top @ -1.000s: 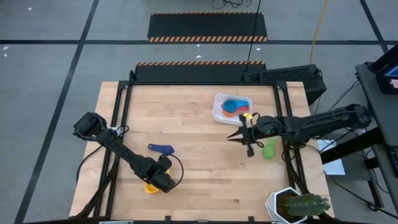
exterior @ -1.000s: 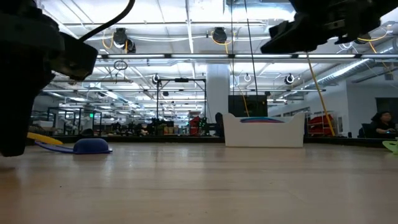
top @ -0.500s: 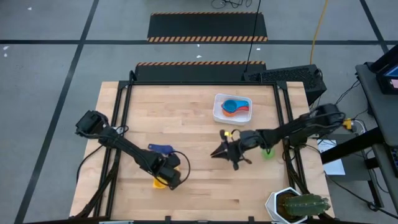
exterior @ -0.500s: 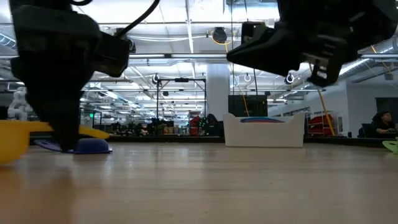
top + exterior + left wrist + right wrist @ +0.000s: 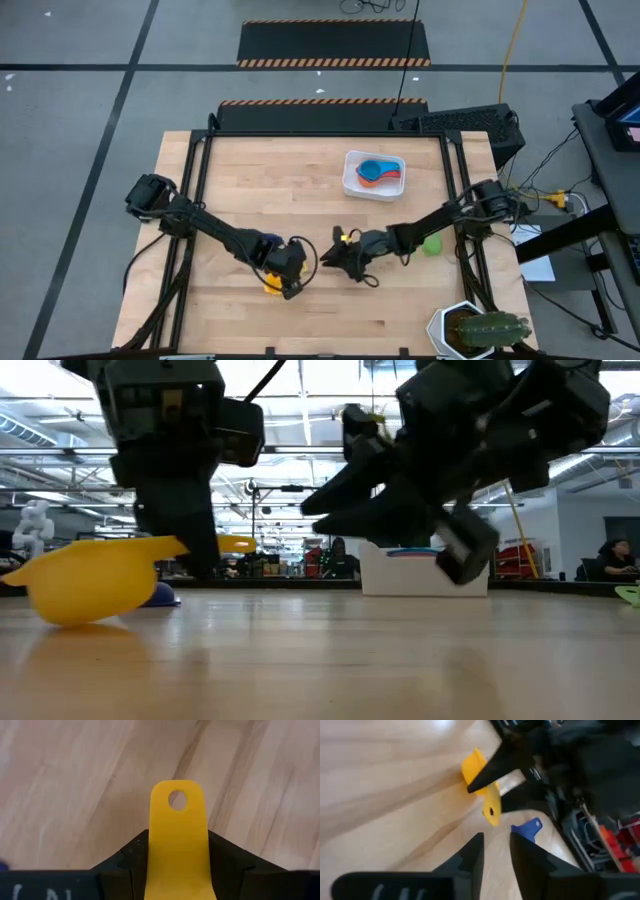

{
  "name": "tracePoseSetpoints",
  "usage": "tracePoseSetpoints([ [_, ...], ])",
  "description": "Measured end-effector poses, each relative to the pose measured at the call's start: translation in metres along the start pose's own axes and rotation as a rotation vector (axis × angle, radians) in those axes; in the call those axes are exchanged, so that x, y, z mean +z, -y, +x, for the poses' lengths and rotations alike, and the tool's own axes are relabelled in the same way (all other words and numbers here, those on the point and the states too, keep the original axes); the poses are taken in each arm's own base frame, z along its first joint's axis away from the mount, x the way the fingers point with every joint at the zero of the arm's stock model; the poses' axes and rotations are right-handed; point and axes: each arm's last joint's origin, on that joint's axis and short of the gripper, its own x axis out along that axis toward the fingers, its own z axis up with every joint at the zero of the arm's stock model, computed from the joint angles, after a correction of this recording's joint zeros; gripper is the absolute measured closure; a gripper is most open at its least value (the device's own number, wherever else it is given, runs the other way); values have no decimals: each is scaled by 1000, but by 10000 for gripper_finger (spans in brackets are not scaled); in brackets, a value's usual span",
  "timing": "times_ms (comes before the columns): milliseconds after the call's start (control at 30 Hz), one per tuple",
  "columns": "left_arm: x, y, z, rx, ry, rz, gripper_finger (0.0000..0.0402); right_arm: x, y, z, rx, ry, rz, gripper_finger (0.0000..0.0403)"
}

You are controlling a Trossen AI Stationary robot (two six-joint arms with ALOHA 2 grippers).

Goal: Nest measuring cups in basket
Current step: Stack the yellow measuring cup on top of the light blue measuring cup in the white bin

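Note:
My left gripper (image 5: 285, 272) is shut on the yellow measuring cup (image 5: 95, 580) near the table's middle front. My right gripper (image 5: 328, 258) stands open just to its right, tips toward the cup's handle, touching nothing; its own wrist view shows the gap between its fingers (image 5: 496, 842). A blue cup (image 5: 268, 240) lies on the wood behind the left gripper. A green cup (image 5: 432, 243) lies at the right. The white basket (image 5: 349, 180) at the far right holds a light blue cup and an orange one. My left gripper pinches the yellow cup's flat handle (image 5: 177, 820) by its two long edges, about midway along. The fingers come from above, slanting down, and the handle's free end with its hole sticks out past them. The bowl (image 5: 90, 585) sits mouth up, close over the wood; whether it touches, I cannot tell.
A white pot with a cactus (image 5: 480, 330) stands at the near right corner. Bare wood lies between the two grippers and the basket. A black frame rail (image 5: 455, 170) runs along the table's right side.
My left gripper has carried the yellow cup toward the table's right edge and rolled its wrist. My right gripper has come down from beside the basket toward the near left, up to the cup's handle, rolling as it came, and its fingers have parted a little.

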Motion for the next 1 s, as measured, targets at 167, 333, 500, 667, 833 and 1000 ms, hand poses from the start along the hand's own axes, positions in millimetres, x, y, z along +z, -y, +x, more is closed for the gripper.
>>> tracePoseSetpoints([
  [167,6,-2,0,-17,21,64,227,2,-7,20,10,-8,-118,269],
  [333,9,-2,0,-40,32,120,237,7,-11,36,-71,16,-221,253],
  [500,12,1,0,-83,48,169,242,6,-11,44,-98,20,-284,263],
  [667,13,2,0,-92,53,213,223,7,-10,47,-78,7,-295,299],
  [833,16,-2,0,-89,57,225,238,7,-10,47,-77,4,-292,370],
  [1000,18,-4,0,-79,63,207,225,7,-11,47,-90,-17,-270,393],
])
